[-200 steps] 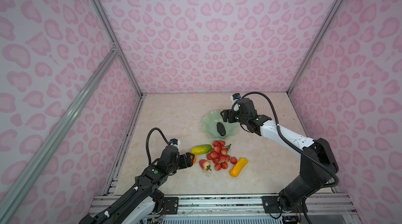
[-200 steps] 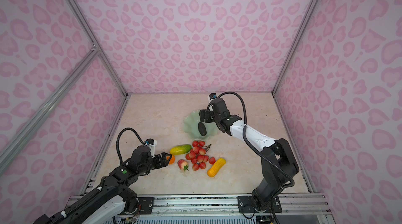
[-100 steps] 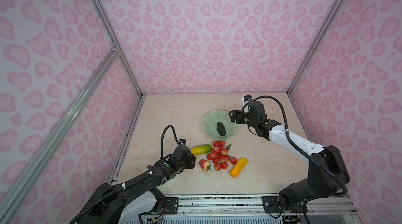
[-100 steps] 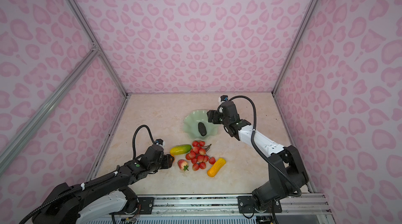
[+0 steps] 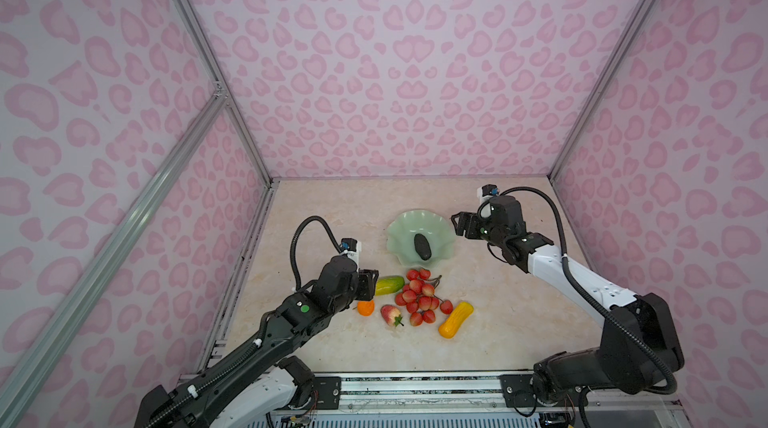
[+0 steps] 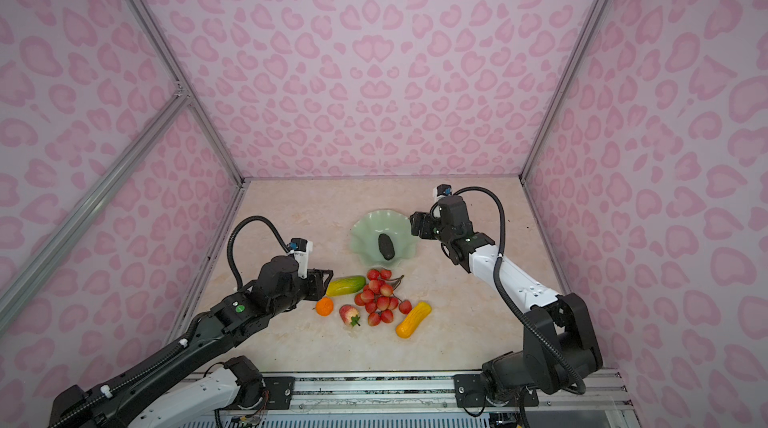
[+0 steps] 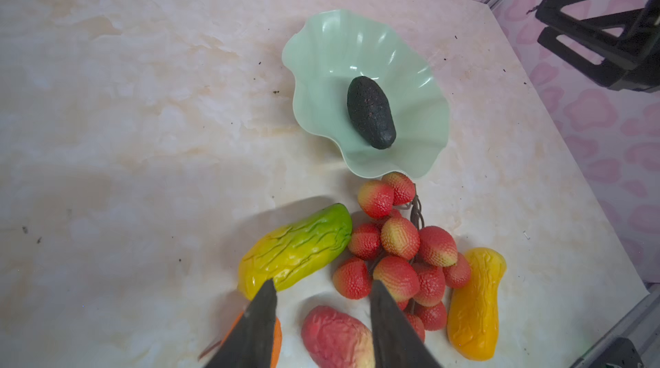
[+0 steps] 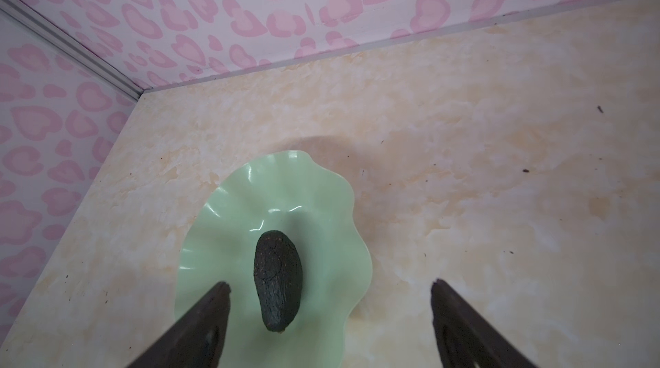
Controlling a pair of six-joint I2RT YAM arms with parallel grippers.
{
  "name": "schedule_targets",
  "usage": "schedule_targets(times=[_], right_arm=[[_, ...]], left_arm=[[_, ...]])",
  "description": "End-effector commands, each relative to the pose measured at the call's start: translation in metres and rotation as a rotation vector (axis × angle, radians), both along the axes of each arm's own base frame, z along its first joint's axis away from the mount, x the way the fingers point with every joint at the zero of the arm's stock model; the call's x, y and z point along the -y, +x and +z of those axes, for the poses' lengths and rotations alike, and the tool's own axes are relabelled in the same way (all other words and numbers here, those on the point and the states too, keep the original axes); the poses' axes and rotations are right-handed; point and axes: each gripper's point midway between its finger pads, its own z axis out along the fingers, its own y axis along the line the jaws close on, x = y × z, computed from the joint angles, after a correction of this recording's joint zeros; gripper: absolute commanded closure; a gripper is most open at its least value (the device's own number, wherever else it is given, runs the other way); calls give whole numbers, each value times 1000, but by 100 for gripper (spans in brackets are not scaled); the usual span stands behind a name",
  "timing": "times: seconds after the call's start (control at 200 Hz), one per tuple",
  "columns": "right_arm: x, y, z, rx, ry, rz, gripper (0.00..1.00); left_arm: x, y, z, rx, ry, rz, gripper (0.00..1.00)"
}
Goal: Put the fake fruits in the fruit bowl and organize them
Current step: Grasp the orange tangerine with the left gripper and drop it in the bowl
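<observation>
Left wrist view shows the risk: the left gripper (image 7: 321, 284) hangs with its jaws narrowed to a modest gap and nothing between them. A descent from here would likely land one jaw on the small round plastic orange (image 7: 276, 334) and roll it off (it looks smooth and easily nudged) toward the pink-red plastic strawberry (image 7: 332, 337). The orange sits under that jaw, not in the gap. The right gripper (image 8: 330, 282), spread wide and empty, hovers beside the shallow mint-green scalloped fruit bowl (image 8: 271, 184), where the dark brown-black oval fruit (image 8: 278, 277) lies alone.
</observation>
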Motion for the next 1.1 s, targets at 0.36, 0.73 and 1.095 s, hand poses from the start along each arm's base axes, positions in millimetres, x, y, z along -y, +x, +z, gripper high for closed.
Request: schedule_targets(times=[0.36,0.73,1.095], right_arm=[[15,-13,-25,-49,-3,-6,12],[13,-12,-20,-36,12,-2,12],[14,-11,-29,-45,18,-7,12]], left_arm=[[-16,-27,-87,-210,106,35,19],[-8,-20,-119,-290,154,42,46],[32,-15,-38,-106,32,-124,60]])
